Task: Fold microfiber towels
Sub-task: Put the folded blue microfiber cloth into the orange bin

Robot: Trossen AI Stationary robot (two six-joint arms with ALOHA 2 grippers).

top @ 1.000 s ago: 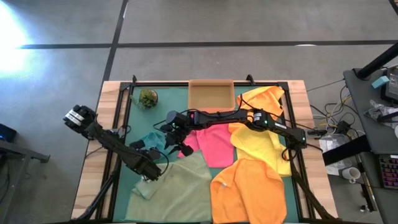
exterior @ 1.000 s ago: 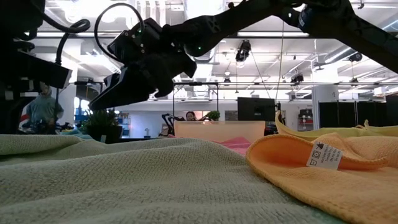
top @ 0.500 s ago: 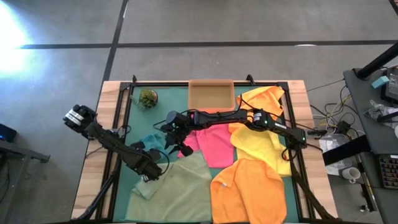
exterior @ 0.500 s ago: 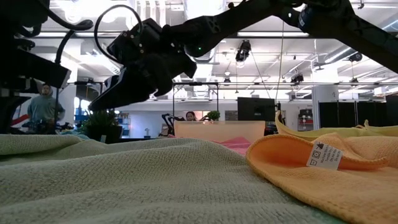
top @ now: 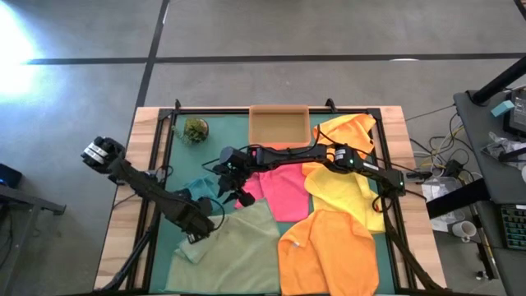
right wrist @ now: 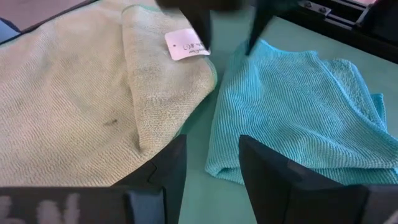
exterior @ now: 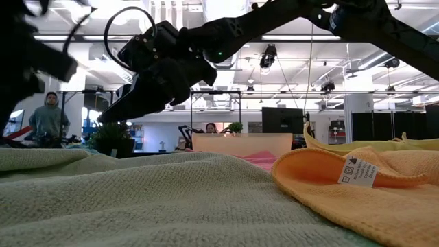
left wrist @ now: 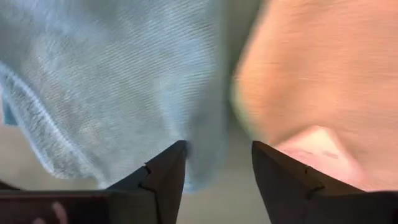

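The pale sage towel (top: 238, 247) lies at the near left of the mat, one corner (right wrist: 168, 81) folded over with its white label (right wrist: 186, 45) up. Beside it lies the crumpled teal towel (top: 200, 187) (right wrist: 292, 106). My left gripper (top: 199, 227) (left wrist: 219, 168) is open, its fingers (right wrist: 202, 25) pointing down over the gap between the sage corner and the teal towel. My right gripper (top: 233, 182) (right wrist: 211, 168) (exterior: 113, 110) hangs open above the teal towel, clear of the table. The pink (top: 283, 191), yellow (top: 345, 193) and orange (top: 329, 247) towels lie to the right.
A tan cardboard tray (top: 279, 123) stands at the far middle and a small plant (top: 196, 129) at the far left. A second orange cloth (top: 349, 127) lies at the far right. The right arm stretches across the pink and yellow towels. People show in the room behind (exterior: 49, 116).
My right gripper has stayed still above the table. My left arm has shifted and shows blurred in the low view. The towels lie as before.
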